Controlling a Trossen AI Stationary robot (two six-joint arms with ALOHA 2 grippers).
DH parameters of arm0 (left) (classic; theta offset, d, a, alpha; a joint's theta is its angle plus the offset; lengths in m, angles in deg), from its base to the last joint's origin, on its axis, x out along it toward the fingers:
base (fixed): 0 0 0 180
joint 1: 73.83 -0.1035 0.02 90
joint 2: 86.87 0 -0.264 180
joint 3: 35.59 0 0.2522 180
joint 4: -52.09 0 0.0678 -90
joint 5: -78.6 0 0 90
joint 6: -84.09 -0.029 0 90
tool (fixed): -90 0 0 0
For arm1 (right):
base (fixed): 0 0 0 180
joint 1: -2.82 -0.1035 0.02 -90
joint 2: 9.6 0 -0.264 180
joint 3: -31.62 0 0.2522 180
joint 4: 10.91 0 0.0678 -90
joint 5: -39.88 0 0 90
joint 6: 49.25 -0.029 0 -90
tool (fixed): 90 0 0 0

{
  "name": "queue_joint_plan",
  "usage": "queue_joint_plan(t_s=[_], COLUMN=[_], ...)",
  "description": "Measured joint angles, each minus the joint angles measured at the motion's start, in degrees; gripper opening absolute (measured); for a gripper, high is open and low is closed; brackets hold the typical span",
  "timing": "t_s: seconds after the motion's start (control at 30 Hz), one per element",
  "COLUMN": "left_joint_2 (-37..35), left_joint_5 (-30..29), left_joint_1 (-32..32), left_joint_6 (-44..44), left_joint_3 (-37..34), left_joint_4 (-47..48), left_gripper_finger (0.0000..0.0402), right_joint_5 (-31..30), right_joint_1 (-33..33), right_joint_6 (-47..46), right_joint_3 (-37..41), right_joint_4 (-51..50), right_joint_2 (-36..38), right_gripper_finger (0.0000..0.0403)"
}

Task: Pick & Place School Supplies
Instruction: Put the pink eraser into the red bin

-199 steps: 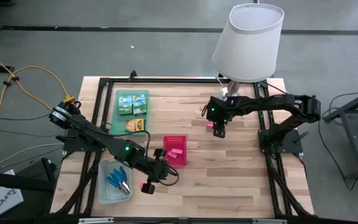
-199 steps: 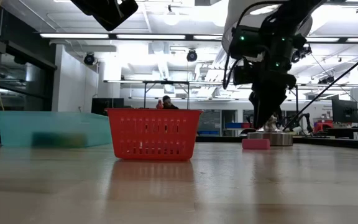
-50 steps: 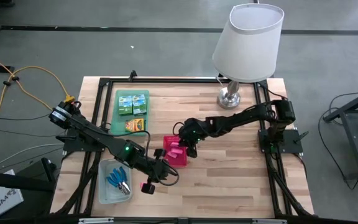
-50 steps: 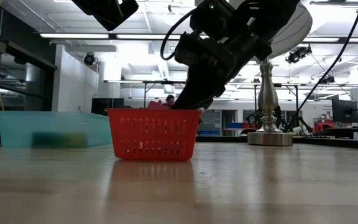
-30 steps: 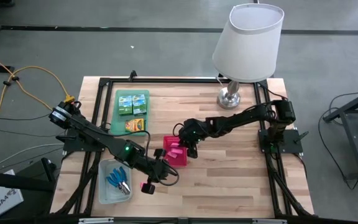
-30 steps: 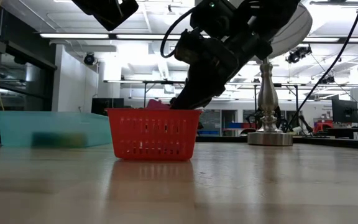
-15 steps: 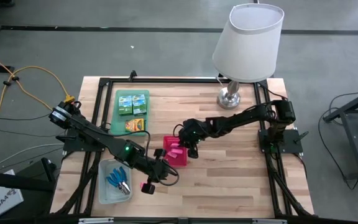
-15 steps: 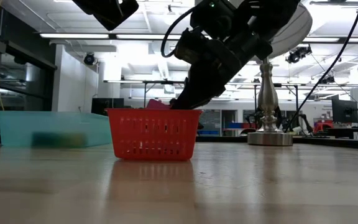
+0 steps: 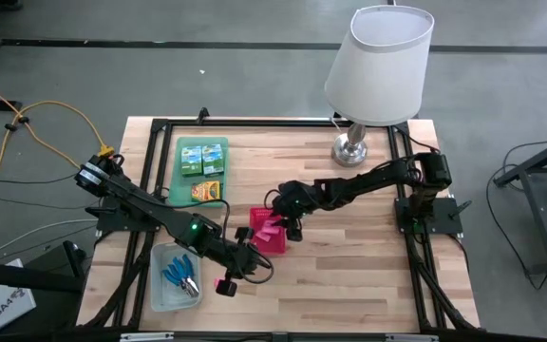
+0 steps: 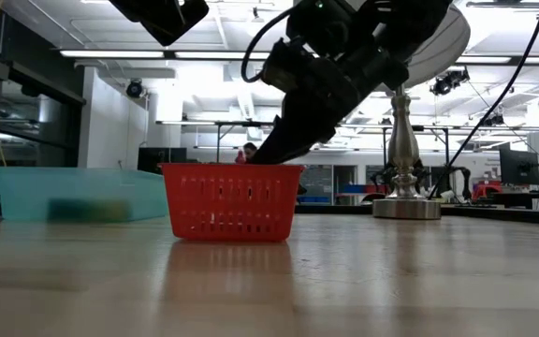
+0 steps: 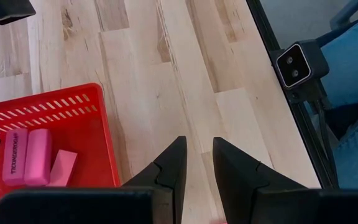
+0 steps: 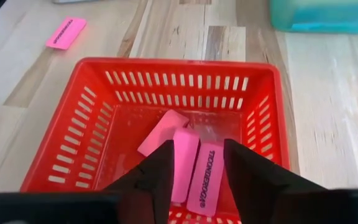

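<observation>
The red mesh basket stands mid-table and holds three pink erasers. My right gripper hovers open just above them, over the basket's rim; the erasers lie on the basket floor below its fingers. My left gripper waits near the front edge, its fingers a narrow gap apart with nothing between them. One more pink eraser lies flat on the table beneath it. Green and yellow boxes lie on the green tray. Blue-handled pliers lie in the clear bin.
A lamp with a white shade stands on its metal base at the far right. Bare wood lies right of the basket and along the front edge. A camera sits at the table's edge, with a person's leg beside it.
My right gripper has let go of a pink eraser. The eraser showed above the basket's rim in the low view and has now dropped in among the others. The arm came across from near the lamp and is still over the basket. The left arm has kept still.
</observation>
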Motion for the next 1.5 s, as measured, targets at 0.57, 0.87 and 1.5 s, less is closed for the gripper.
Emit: queue_joint_plan(t_s=[0.57, 0.87, 1.5], left_joint_2=[0.0, 0.0, 3.3], left_joint_5=[0.0, 0.0, -3.7], left_joint_1=[0.0, 1.3, 9.6], left_joint_6=[0.0, 0.0, 6.8], left_joint_3=[0.0, 0.0, -0.1], left_joint_4=[1.8, 3.8, 7.2], left_gripper_finger=[0.0074, 0.0074, 0.0118], right_joint_5=[0.3, 0.3, -7.9], right_joint_1=[-2.1, -4.1, -11.6], right_joint_6=[-0.4, 0.2, 2.8], right_joint_3=[0.0, 0.0, -0.1], right_joint_4=[4.6, 4.6, 6.5], right_joint_2=[0.0, 0.0, 8.3], right_gripper_finger=[0.0136, 0.0105, 0.0115])
